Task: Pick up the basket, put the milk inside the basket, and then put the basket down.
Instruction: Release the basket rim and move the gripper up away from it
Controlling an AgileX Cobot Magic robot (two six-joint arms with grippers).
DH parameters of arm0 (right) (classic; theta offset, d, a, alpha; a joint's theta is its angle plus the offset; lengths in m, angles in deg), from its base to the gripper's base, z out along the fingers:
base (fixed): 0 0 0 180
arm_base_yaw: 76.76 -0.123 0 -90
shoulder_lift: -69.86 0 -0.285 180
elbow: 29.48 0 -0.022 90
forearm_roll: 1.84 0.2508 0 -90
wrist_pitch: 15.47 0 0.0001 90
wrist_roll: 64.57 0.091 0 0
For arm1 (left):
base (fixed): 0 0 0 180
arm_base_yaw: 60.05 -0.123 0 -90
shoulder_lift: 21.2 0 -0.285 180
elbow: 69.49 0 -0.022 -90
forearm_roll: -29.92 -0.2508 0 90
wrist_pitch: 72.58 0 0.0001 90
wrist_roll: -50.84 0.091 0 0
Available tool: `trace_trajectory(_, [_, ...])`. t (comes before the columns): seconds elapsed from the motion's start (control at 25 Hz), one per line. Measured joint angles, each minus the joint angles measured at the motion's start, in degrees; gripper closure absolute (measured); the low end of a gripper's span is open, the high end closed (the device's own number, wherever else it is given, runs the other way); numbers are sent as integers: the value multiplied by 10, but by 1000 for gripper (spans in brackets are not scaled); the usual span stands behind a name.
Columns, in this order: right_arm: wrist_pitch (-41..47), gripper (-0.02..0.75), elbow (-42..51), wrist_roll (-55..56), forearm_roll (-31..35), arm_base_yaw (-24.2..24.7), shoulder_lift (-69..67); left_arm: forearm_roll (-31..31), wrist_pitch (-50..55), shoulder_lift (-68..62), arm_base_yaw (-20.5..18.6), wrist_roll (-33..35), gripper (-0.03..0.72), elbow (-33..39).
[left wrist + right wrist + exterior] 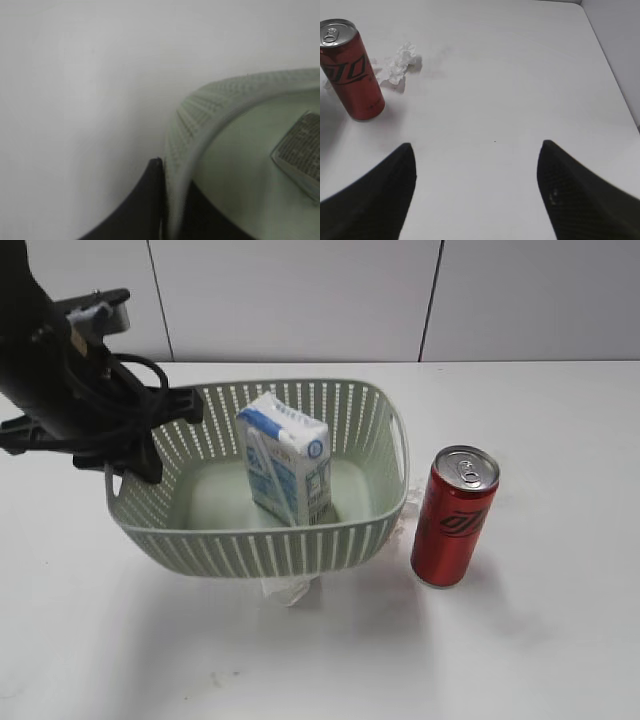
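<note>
- Two black grippers show: the left gripper [150,435] has its jaws closed on the left rim of the pale sage-green slotted plastic basket [230,550], one finger [135,210] outside the wall.
- Upright inside the basket stands the small white-and-blue rectangular milk carton [288,460], near its middle.
- Right of the basket, apart from it, stands a tall red soda can [455,517] on the white table [560,640].
- Crumpled white paper [397,64] lies beside the can.
- Jaws of the right gripper [476,165] are spread wide, holding nothing.

Lab-style test bench, bare white table [560,640], plain panelled wall [300,295]
</note>
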Motion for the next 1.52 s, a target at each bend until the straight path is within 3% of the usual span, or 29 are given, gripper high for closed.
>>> trace_trajectory(0.32, [0,146,0,0,0,0,0,-3,69,-73,-64,62,690,-143])
trace_trajectory(0.76, [0,146,0,0,0,0,0,5,121,-292,-74,75,690,-386])
trace_trajectory(1.32, [0,146,0,1,0,0,0,23,97,-385,-74,82,678,-410])
trace_trajectory(1.4, [0,146,0,1,0,0,0,28,91,-385,-74,92,635,-411])
trace_trajectory(1.52, [0,146,0,1,0,0,0,37,85,-385,-74,103,500,-414])
